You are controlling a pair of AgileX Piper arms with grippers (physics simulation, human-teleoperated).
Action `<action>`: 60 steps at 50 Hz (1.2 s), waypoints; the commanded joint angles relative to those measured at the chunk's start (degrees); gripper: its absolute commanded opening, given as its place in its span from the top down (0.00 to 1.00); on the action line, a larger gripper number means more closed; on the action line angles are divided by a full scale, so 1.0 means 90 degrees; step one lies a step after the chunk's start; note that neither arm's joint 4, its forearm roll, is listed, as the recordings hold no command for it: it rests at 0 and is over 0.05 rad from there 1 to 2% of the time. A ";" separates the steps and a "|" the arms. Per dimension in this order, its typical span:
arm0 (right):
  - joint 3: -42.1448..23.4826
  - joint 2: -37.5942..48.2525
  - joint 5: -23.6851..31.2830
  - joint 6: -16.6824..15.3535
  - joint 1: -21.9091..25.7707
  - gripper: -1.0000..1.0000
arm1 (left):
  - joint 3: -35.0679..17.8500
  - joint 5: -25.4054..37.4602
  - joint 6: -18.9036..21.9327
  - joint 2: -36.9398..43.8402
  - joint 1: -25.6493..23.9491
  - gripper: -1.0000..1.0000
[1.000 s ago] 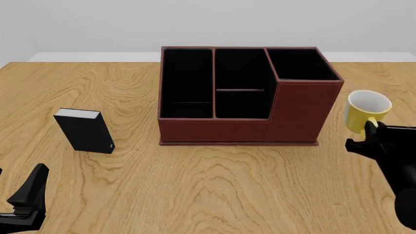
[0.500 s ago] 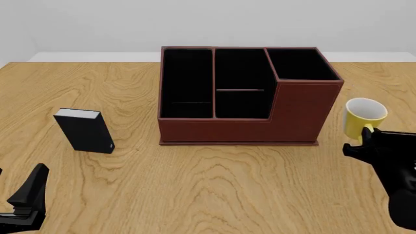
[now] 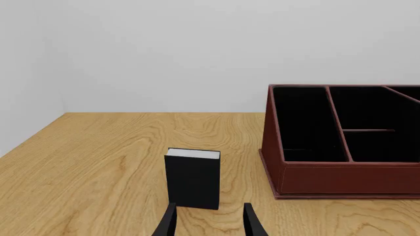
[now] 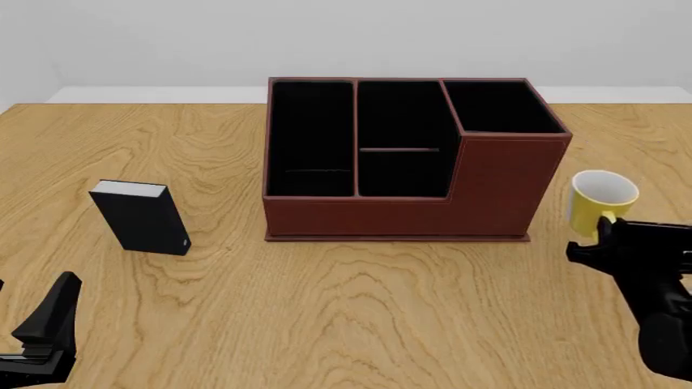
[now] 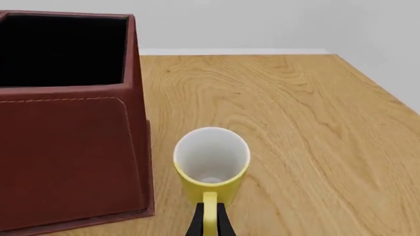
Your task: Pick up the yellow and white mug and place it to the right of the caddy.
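Note:
The yellow and white mug (image 4: 602, 198) is upright just to the right of the caddy (image 4: 497, 188), a narrow gap apart from its right wall. My right gripper (image 4: 607, 228) is shut on the mug's yellow handle from the near side. In the right wrist view the mug (image 5: 211, 164) shows its white inside next to the caddy's wall (image 5: 66, 157), with the gripper (image 5: 210, 223) pinching the handle. I cannot tell if the mug's base touches the table. My left gripper (image 4: 49, 324) is open and empty at the near left, also seen in the left wrist view (image 3: 208, 221).
A small black upright box (image 4: 138, 217) stands left of the caddy, straight ahead of the left gripper (image 3: 192, 179). The caddy (image 3: 341, 177) fills the table's middle. The table's right edge lies a little beyond the mug.
My right gripper has lowered the mug and brought it slightly left, closer to the caddy's right wall. The left arm has not moved.

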 commanded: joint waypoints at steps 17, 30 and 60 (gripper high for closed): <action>-0.0134 0.0687 -0.0391 0.0055 -0.0105 1.00 | 0.0000 0.0000 0.0000 0.0000 0.0000 0.00; -0.0202 0.1000 -0.0553 0.0022 -0.0117 1.00 | 0.0000 0.0000 0.0000 0.0000 0.0000 0.00; -0.0237 0.1426 -0.0792 -0.0025 -0.0157 1.00 | 0.0000 0.0000 0.0000 0.0000 0.0000 0.00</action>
